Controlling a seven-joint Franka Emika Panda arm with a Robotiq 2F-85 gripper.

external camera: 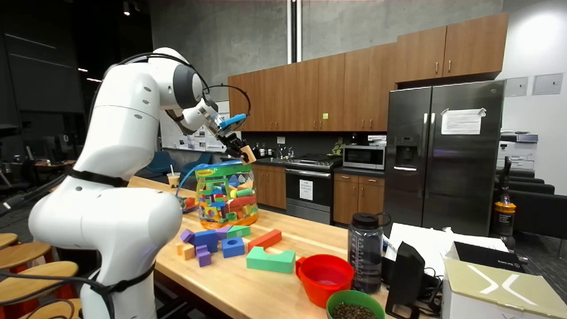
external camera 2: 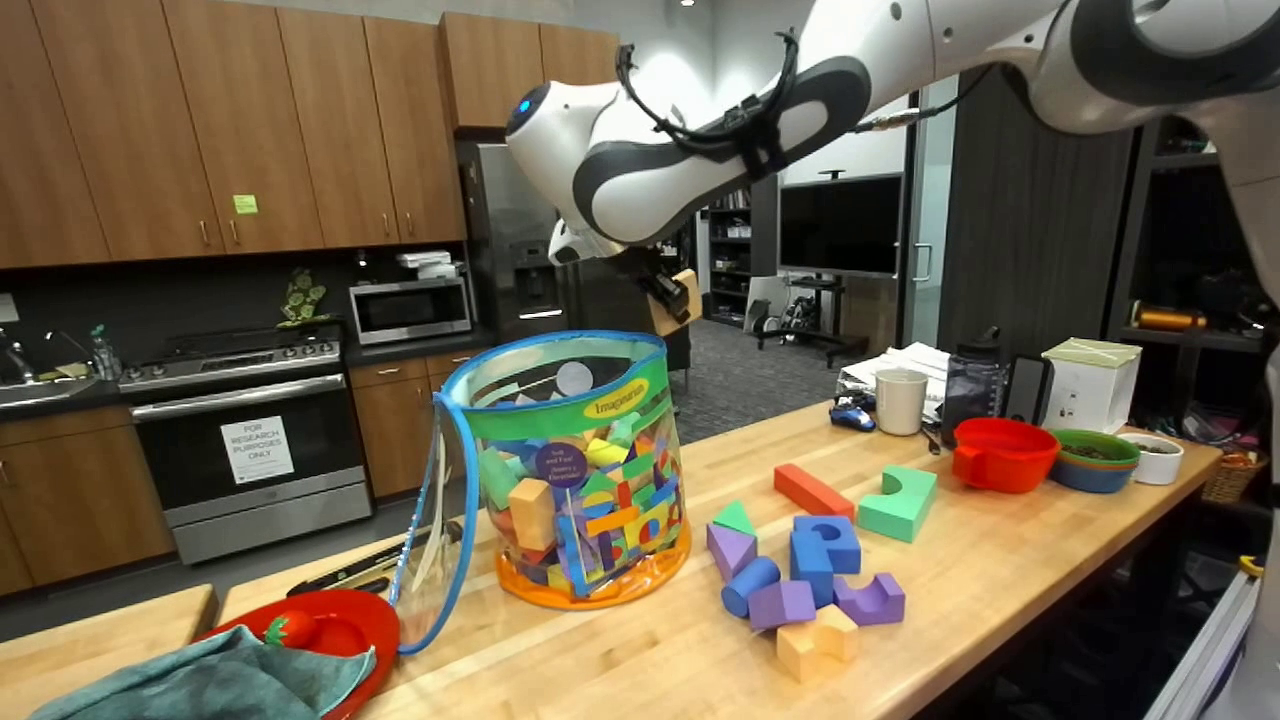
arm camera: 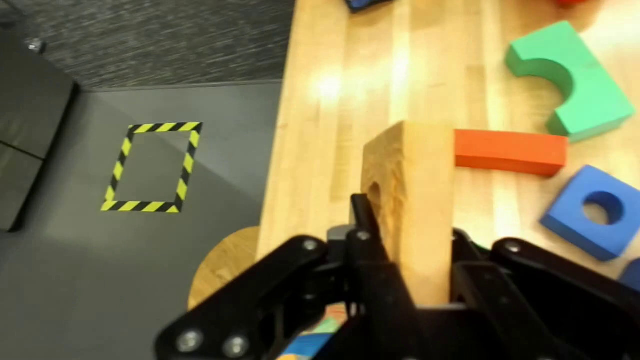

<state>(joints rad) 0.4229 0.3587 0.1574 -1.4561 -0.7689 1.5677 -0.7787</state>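
- Tan block point(arm camera: 429, 200): it is in my hand point(arm camera: 407, 220), which is closed on it, fingers point(arm camera: 368, 225) against two opposite sides. It hangs in the air above the tabletop point(external camera 2: 960, 570), toward the far long edge.
- I judge the gripping and lifting done; the letting go is not.
- Its face in my wrist view is pale, plain and flat; the side turned left is darker and grainy, with a rounded dark opening partly behind a finger. Hole or notch, I cannot tell.
- Close below my hand, near the far long edge, stands a clear bag point(external camera 2: 530, 425), its lid point(external camera 2: 468, 548) hanging open. Many coloured blocks point(external camera 2: 532, 515) are already inside; mine is outside, near the rim, whether over the opening or past it I cannot tell.
- Further off, between the bag and the near long edge, pieces lie loose: purple block point(external camera 2: 785, 605), blue cylinder point(external camera 2: 750, 585), notched tan piece point(external camera 2: 818, 650) nearest that edge, among others.
- Beyond, between both long edges, lie a red block point(arm camera: 510, 150) and a green arch point(arm camera: 592, 95).
- Farthest, toward the corner ending the near long edge, stand a red cup point(external camera 2: 1010, 465) and a white bowl point(external camera 2: 1153, 468).
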